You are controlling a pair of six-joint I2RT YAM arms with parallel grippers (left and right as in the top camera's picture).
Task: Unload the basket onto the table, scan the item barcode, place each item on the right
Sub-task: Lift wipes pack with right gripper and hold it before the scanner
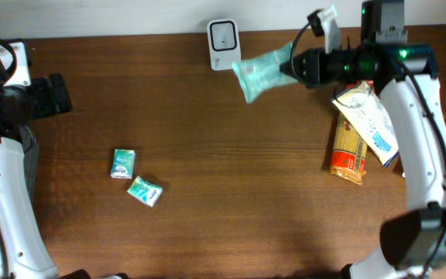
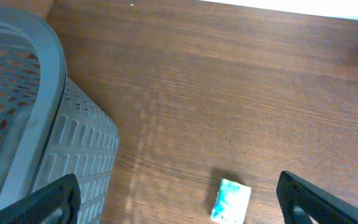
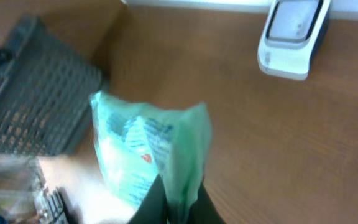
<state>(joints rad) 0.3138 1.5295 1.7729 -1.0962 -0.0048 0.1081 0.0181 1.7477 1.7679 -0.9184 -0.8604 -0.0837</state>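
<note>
Beside the scanner point(image 1: 223, 43) | right pincer point(image 3: 176, 204) pinching green pouch point(image 3: 143, 149), print unreadable | left pincer point(image 2: 178, 198) spread

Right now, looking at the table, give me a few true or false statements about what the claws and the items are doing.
1. The right claw grips a green pouch. True.
2. The left claw is shut. False: it is open and holds nothing.
3. Two small teal packs lie on the table. True.
4. The green pouch lies flat on the table. False: it is held up beside the white scanner.
</note>
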